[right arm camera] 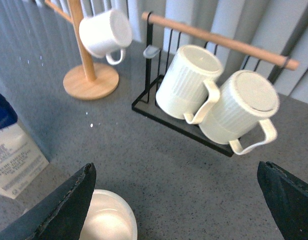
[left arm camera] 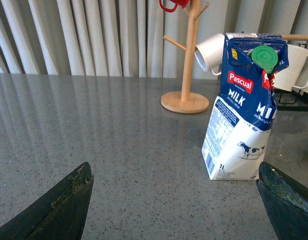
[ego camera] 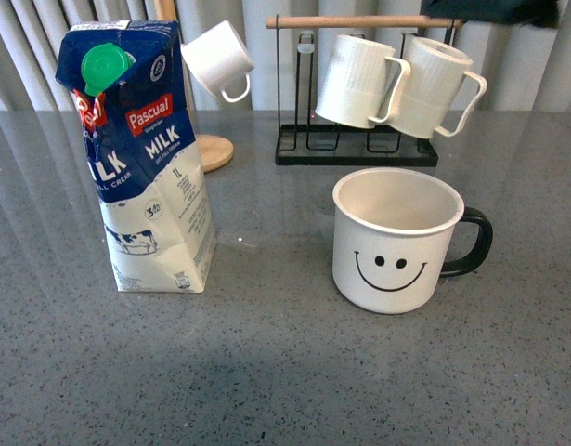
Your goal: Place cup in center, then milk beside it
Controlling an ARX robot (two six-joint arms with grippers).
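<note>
Table [ego camera: 266, 372]: grey, speckled.

Cup [ego camera: 394, 242]: stands upright, mouth up, a little right of the middle of the front view and just in front of the black wire rack [ego camera: 356, 153]. The smiley face looks toward the robot. The black handle points to the robot's right.

Milk [ego camera: 146, 158]: stands on its base at the left, long axis vertical, well apart from the cup. Green cap [ego camera: 106, 67] sits on the sloped top, on the side facing the camera.

Left gripper [left arm camera: 174, 170]: fingers spread wide, nothing between them. It sits low over the table with the milk ahead, near one finger.

Right gripper [right arm camera: 176, 167]: fingers likewise spread wide and holding nothing, above the cup's rim.

Background: two ribbed mugs [ego camera: 359, 82] hang on the rack. A small white cup [ego camera: 218, 60] hangs on the wooden mug tree [ego camera: 214, 149].
</note>
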